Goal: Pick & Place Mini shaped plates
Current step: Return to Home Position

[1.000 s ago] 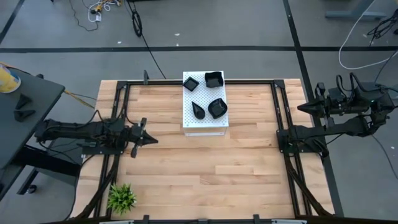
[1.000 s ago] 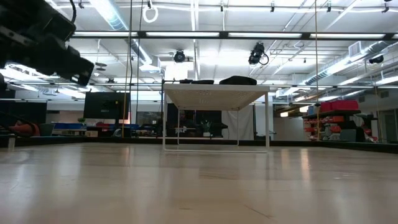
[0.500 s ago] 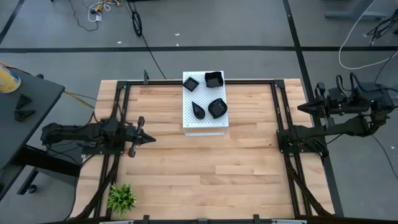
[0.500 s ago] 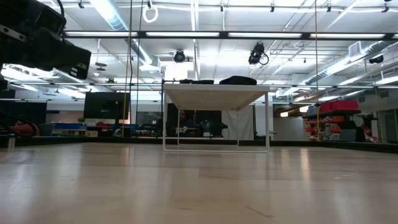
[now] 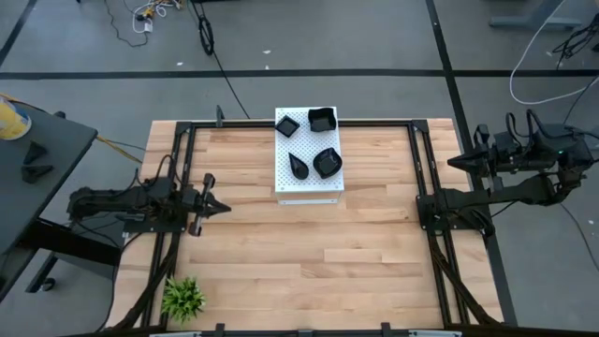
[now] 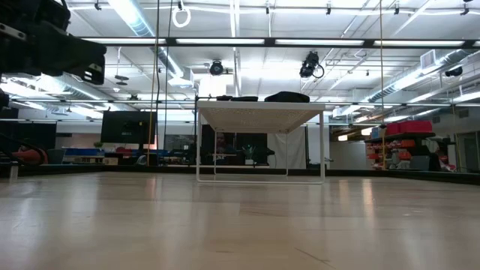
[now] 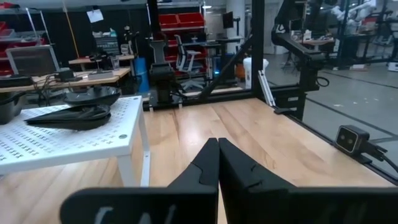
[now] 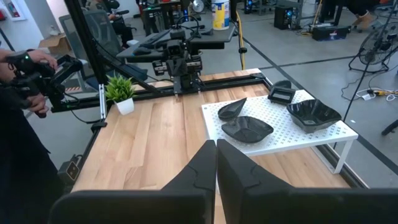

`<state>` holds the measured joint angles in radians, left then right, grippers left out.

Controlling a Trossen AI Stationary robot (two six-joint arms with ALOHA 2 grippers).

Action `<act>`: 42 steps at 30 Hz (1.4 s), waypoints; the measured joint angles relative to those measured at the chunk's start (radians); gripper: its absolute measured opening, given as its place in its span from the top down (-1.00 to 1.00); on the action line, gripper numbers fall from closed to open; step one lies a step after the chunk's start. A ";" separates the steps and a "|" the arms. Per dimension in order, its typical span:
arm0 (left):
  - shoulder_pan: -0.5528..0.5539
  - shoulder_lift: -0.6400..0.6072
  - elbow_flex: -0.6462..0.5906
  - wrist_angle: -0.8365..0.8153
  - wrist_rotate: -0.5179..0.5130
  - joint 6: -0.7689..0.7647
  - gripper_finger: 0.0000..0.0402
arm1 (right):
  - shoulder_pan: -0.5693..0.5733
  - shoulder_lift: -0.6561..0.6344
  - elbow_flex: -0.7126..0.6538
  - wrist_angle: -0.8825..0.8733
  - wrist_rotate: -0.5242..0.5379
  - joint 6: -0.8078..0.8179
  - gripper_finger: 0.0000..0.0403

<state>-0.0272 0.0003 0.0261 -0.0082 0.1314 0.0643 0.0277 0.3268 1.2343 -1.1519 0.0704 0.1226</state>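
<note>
The left gripper (image 5: 211, 204) hovers well above the table's (image 5: 356, 243) left side, jaws together; the right gripper (image 5: 453, 162), folded back at the right edge, is likewise closed. The mini shaped plates (image 5: 327, 163) sit in four spots on the white board (image 5: 309, 190), none stacked.

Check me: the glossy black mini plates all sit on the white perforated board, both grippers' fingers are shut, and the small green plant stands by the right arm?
Wrong on the plant: the high view shows the small green plant on the left gripper's side, at the table's corner. The rest holds.
</note>
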 joint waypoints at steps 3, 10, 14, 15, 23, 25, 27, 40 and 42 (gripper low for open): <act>-0.013 0.000 0.000 -0.001 -0.004 0.000 0.99 | 0.000 0.000 0.000 0.000 0.000 0.000 0.91; -0.023 0.016 -0.001 -0.006 -0.035 -0.026 0.95 | 0.000 0.000 0.000 0.000 0.000 0.000 0.91; -0.023 0.021 -0.001 -0.002 -0.038 -0.116 0.90 | 0.000 0.000 0.000 0.000 0.000 0.000 0.91; -0.023 0.021 -0.001 -0.001 -0.038 -0.129 0.90 | 0.000 0.000 0.000 0.000 0.000 0.000 0.91; -0.023 0.021 0.000 0.006 -0.038 -0.132 0.90 | 0.000 0.000 0.000 0.000 0.000 0.000 0.91; -0.023 0.021 0.000 0.006 -0.038 -0.132 0.90 | 0.000 0.000 0.000 0.000 0.000 0.000 0.91; -0.023 0.021 0.000 0.006 -0.038 -0.132 0.90 | 0.000 0.000 0.000 0.000 0.000 0.000 0.91; -0.023 0.021 -0.001 0.006 -0.038 -0.131 0.90 | 0.000 0.000 0.000 0.000 0.000 0.000 0.91; -0.023 0.021 0.000 0.006 -0.038 -0.131 0.89 | 0.000 0.000 0.000 0.000 0.000 0.000 0.91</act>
<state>-0.0502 0.0216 0.0257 -0.0021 0.0937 -0.0671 0.0280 0.3271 1.2343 -1.1516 0.0708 0.1223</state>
